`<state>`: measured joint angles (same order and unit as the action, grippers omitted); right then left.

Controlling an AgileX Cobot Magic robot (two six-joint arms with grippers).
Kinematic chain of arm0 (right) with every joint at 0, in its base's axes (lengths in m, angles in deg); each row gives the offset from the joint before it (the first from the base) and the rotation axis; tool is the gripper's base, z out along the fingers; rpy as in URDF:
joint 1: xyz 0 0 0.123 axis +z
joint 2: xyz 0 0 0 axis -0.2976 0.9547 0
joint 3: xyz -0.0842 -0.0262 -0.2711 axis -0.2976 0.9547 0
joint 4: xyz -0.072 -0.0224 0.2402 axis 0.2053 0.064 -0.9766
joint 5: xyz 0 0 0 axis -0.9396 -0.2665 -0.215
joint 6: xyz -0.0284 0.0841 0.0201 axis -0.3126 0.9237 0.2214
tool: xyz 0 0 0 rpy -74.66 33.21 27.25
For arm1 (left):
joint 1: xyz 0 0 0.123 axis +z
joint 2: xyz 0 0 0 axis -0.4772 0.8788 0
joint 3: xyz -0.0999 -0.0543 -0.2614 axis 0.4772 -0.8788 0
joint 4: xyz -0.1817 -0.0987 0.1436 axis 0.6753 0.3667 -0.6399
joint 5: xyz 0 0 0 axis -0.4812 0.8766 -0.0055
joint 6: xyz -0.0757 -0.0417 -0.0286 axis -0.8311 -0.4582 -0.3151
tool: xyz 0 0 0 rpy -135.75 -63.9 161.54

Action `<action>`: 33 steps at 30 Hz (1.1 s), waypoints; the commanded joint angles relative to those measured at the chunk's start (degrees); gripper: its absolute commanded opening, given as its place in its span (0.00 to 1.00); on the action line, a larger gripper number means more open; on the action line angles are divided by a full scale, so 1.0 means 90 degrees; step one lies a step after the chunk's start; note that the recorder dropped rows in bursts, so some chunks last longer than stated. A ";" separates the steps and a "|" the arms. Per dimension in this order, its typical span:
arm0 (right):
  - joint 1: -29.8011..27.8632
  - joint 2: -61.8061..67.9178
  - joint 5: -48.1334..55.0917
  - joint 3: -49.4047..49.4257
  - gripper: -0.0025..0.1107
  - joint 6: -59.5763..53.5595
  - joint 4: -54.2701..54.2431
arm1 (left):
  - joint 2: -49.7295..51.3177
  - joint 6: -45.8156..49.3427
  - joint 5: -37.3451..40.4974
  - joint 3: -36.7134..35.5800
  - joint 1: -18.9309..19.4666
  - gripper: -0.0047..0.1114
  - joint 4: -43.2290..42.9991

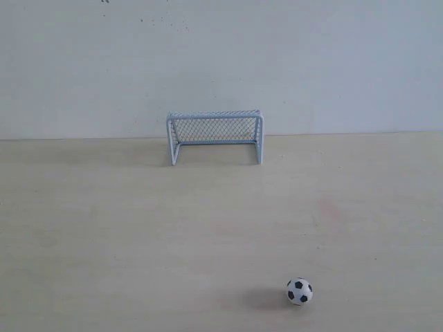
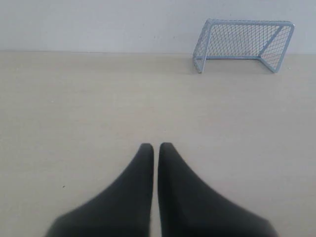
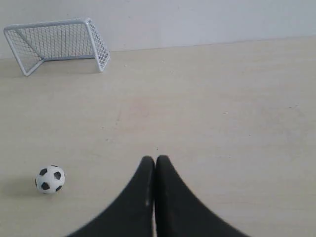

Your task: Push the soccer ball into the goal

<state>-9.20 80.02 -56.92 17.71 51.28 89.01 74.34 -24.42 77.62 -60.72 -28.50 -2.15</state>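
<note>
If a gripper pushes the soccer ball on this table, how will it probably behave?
The soccer ball is round and sits free on the smooth, flat table, so it will probably roll easily, even from a light touch. It looks small and likely light, so an off-centre push may send it sideways, past the goal.

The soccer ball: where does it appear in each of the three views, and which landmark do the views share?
Exterior view: the soccer ball lies near the lower right corner, far in front of the goal.
Left wrist view: the soccer ball is not in it.
Right wrist view: the soccer ball lies beside the right gripper, apart from it.
Shared landmark: the goal shows in all three views.
</note>
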 commanded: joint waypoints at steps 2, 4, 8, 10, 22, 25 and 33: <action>-0.0017 -0.0027 -0.0577 -0.0006 0.02 -0.0528 0.0176 | -0.0006 -0.0002 -0.0011 -0.0025 0.0000 0.08 -0.0005; -0.0017 -0.0027 -0.0954 -0.0006 0.02 -0.0621 0.0176 | -0.0006 -0.0002 -0.0011 -0.0025 0.0000 0.08 -0.0005; -0.0017 -0.0027 -0.2142 -0.0006 0.02 -0.0621 0.0176 | -0.0006 -0.0002 -0.0011 -0.0025 0.0000 0.08 -0.0005; -0.0017 -0.0027 -0.3319 -0.0006 0.02 -0.0551 0.0176 | -0.0006 -0.0002 -0.0011 -0.0025 0.0000 0.08 -0.0005; -0.0017 -0.0027 -0.9476 -0.0170 0.02 0.0694 0.0116 | -0.0006 -0.0002 -0.0011 -0.0025 0.0000 0.08 -0.0005; -0.0017 -0.0027 -0.7349 -0.1157 0.02 0.0694 0.0130 | -0.0006 -0.0002 -0.0011 -0.0025 0.0000 0.08 -0.0005; -0.0017 0.2857 0.0296 -0.5182 0.02 -0.0316 0.0185 | -0.0006 -0.0002 -0.0011 -0.0025 0.0000 0.08 -0.0005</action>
<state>-9.20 98.45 -70.28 -23.73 53.09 90.10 74.34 -24.42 77.62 -60.72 -28.50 -2.15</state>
